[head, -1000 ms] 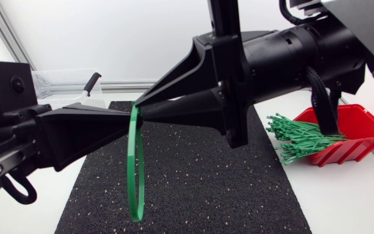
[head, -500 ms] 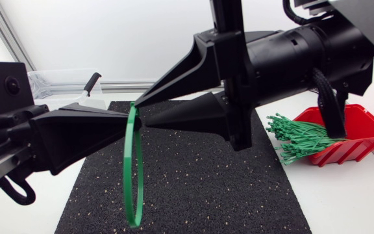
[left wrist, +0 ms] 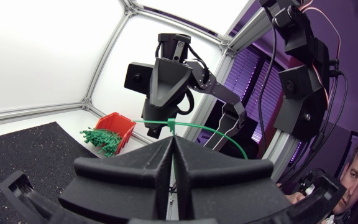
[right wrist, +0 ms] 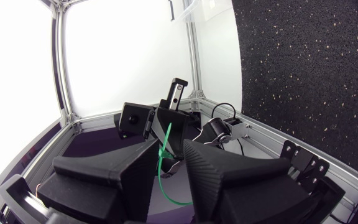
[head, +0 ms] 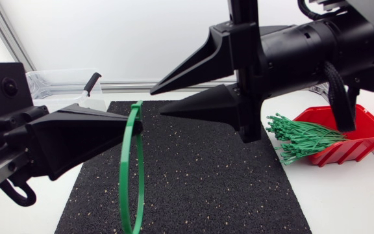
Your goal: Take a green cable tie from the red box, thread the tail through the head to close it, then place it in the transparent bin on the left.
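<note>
A green cable tie (head: 130,175), closed into a loop, hangs over the black mat (head: 206,182). My left gripper (head: 137,121) is shut on its top near the head. In the left wrist view the tie (left wrist: 210,128) arcs away beyond my shut left gripper (left wrist: 171,140). My right gripper (head: 156,103) stands open just right of the loop, touching nothing. From the right wrist view the tie (right wrist: 161,168) shows ahead through the gap of the right gripper (right wrist: 171,148). The red box (head: 362,130) holds several green ties (head: 297,136) at the right.
The transparent bin (head: 57,84) stands at the back left, a black-handled tool (head: 93,82) poking out of it. White table surface (head: 343,195) surrounds the mat on both sides.
My right gripper has opened off the tie and drawn back to the right. The loop stays in the left gripper and hangs a little lower.
</note>
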{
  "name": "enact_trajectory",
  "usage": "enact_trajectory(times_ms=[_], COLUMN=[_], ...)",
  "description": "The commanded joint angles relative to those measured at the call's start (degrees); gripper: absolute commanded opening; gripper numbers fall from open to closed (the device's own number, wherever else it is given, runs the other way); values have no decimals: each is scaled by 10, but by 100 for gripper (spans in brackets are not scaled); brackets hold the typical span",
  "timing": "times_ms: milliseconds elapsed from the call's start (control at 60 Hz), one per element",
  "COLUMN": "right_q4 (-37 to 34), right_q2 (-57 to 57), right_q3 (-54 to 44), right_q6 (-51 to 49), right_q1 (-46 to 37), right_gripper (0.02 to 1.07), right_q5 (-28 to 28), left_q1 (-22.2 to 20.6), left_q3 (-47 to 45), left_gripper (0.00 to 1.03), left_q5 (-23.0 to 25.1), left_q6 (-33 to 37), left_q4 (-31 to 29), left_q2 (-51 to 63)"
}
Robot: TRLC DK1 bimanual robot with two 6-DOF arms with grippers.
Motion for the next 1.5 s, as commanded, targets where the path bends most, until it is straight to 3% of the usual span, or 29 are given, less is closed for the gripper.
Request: enact_trajectory(times_ms=[0,867,1033,1133,1217,1483], right_q4=[12,12,23,23,23,32], right_q2=[20,28,35,34,30,28], right_q3=[11,30,28,27,24,14], right_q6=[-6,-3,-3,-4,-4,-4], right_q1=[-1,41,34,34,36,32], right_gripper=[37,33,20,19,9,8], right_q5=[-1,5,10,11,17,23], left_q1=[-4,-8,-9,-9,-9,-12], left_q3=[-3,-3,-4,-4,-4,-4], left_gripper=[3,3,3,3,3,3], left_q5=[-1,-1,-1,-1,-1,-1], left_q6=[6,9,9,9,10,11], left_q4=[7,6,6,6,6,6], left_q2=[-7,-7,-8,-10,-10,-9])
